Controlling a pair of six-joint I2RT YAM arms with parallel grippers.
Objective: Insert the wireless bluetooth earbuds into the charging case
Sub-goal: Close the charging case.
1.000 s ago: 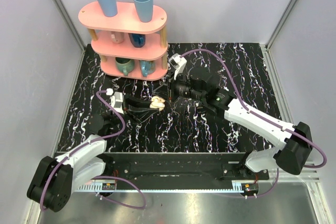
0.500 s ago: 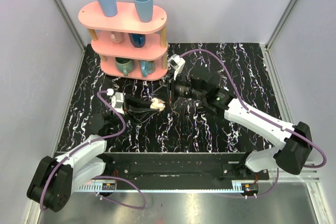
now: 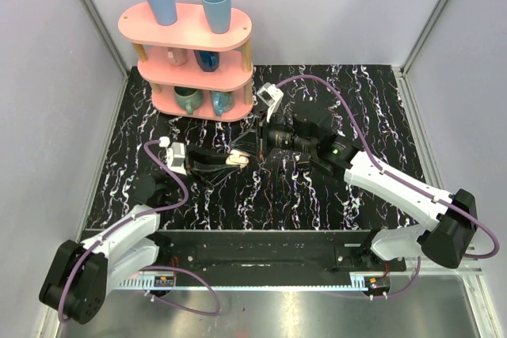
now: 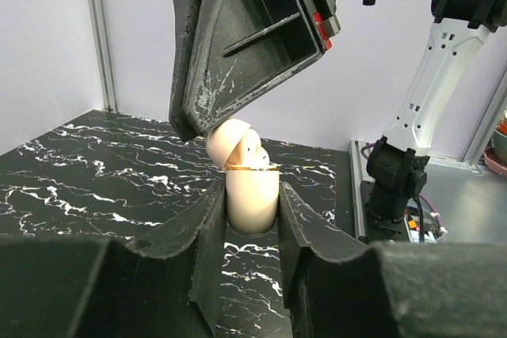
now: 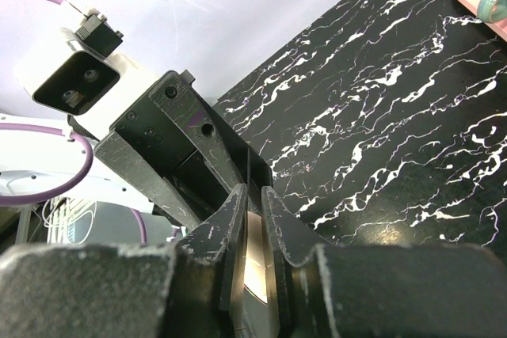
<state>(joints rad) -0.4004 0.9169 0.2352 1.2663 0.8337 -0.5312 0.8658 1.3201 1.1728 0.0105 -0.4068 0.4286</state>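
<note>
Seemingly near the end, the case (image 4: 250,184) stands pinched in the left gripper (image 4: 251,211) with one bud (image 4: 250,150) seated, the other unseen, while the right gripper (image 4: 200,128), jaws almost together, touches its half-open lid (image 4: 226,138), yet to be closed.

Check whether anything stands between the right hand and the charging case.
Nothing visible does. The right hand has its tips right at the part-open lid of the charging case, which the left hand clamps upright.

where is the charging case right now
Left wrist view, centre: the charging case sits clamped in the left end effector, the right end effector at its lid.
</note>
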